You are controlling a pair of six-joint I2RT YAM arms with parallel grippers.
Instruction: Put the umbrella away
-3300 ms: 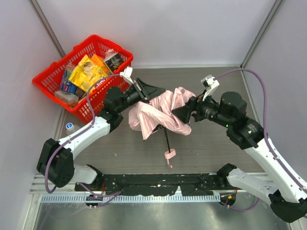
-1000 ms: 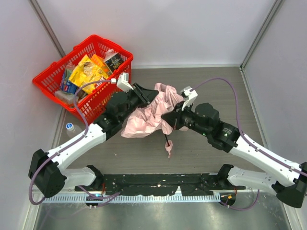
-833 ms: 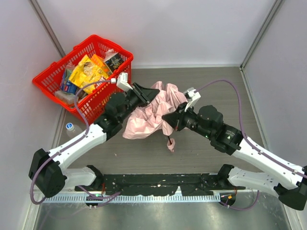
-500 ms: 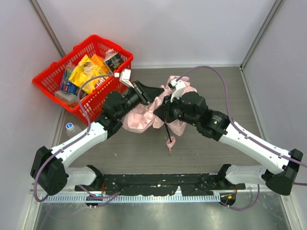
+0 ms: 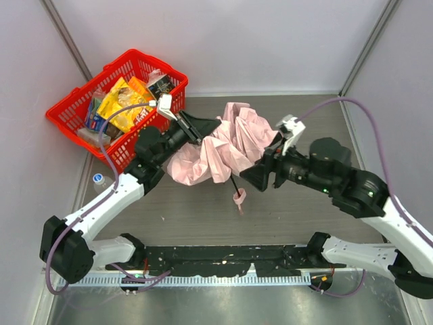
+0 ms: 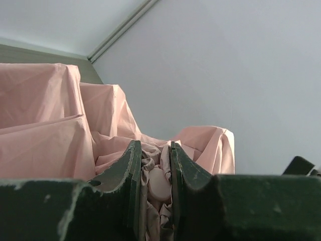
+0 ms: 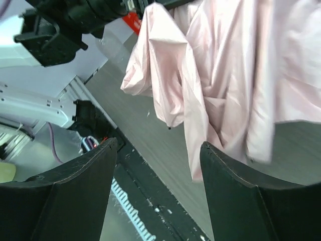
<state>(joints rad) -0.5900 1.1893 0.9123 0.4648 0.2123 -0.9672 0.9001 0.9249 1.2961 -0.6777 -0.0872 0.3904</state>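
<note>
Left claw (image 6: 153, 146) pinches the umbrella (image 5: 233, 139) fabric — nearly closed; right claw (image 7: 158, 145) gapes empty, just beside it.

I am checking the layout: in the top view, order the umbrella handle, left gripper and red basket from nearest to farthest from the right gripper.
1. umbrella handle, just beside the right gripper.
2. left gripper, farther back, leftward.
3. red basket, far left corner.

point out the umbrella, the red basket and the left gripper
umbrella (image 5: 226, 142) top view, middle of the pink fabric
red basket (image 5: 88, 81) top view, left rim
left gripper (image 6: 154, 148) left wrist view, between its fingertips
</note>
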